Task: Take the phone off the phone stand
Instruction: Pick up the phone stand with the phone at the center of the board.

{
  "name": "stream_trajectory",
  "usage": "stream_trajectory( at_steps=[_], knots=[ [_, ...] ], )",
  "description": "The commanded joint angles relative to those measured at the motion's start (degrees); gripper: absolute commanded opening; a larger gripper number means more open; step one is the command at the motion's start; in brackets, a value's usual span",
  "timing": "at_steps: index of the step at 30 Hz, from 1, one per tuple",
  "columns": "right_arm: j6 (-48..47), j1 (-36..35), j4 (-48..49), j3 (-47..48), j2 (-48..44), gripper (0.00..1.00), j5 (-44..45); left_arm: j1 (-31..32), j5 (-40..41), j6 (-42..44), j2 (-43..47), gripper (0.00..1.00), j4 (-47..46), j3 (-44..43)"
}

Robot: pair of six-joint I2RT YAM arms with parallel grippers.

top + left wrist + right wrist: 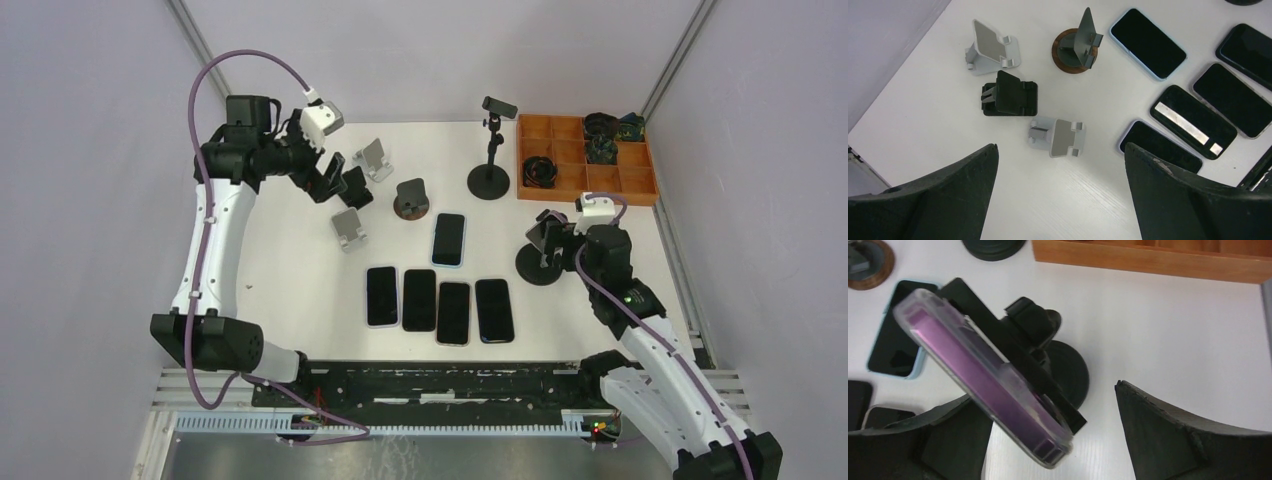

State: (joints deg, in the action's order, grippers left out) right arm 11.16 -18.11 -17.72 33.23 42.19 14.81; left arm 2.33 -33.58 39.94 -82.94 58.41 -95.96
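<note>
Right wrist view: where's the phone (pixel 983 375)?
— Clear case, purple edge, tilted, clamped in the black phone stand (pixel 1068 372) on the white table (pixel 1173 330). Right gripper (pixel 1043 392) spread wide, a finger each side; contact can't be told.
— Left gripper (pixel 1060 146)?
— Wide apart too, holding nothing, hovering over small stands (pixel 1010 93), with flat phones (pixel 440 305) lying near them

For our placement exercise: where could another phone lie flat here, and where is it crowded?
Free: left of the row of four phones, toward the left arm; and right of the loaded stand, in front of the wooden tray. Crowded: the small stands mid-table.
</note>
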Motion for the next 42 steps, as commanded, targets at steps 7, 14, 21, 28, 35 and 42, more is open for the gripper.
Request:
stream_trajectory(
  at_steps=[7, 14, 21, 28, 35, 42],
  knots=[
    [3.4, 2.4, 17.3, -3.8, -1.3, 0.76, -19.2, -0.3, 4.1, -10.5, 1.4, 1.00, -4.9, -1.2],
    [5.2, 3.6, 20.4, -5.1, -1.1, 0.31, -20.2, -0.3, 0.8, -8.1, 7.9, 1.00, -10.8, 7.0],
    [6.9, 4.1, 21.3, -1.1, -0.8, 0.06, -25.8, -0.3, -7.6, -4.0, 9.4, 1.00, -7.4, 10.4],
    [9.5, 4.2, 22.2, 8.5, 5.2, 0.00, -39.4, -0.2, -20.3, -3.0, 14.0, 1.00, -8.2, 15.1],
    [11.2, 4.2, 22.4, 19.3, 10.6, 0.00, -53.1, 0.4, -25.2, 0.6, 16.7, 1.00, -7.2, 14.8],
    [29.9, 1.3, 41.1, 19.3, 14.4, 0.00, -67.4, 6.0, -27.1, 2.5, 18.6, 1.00, -7.1, 16.7]
  ],
)
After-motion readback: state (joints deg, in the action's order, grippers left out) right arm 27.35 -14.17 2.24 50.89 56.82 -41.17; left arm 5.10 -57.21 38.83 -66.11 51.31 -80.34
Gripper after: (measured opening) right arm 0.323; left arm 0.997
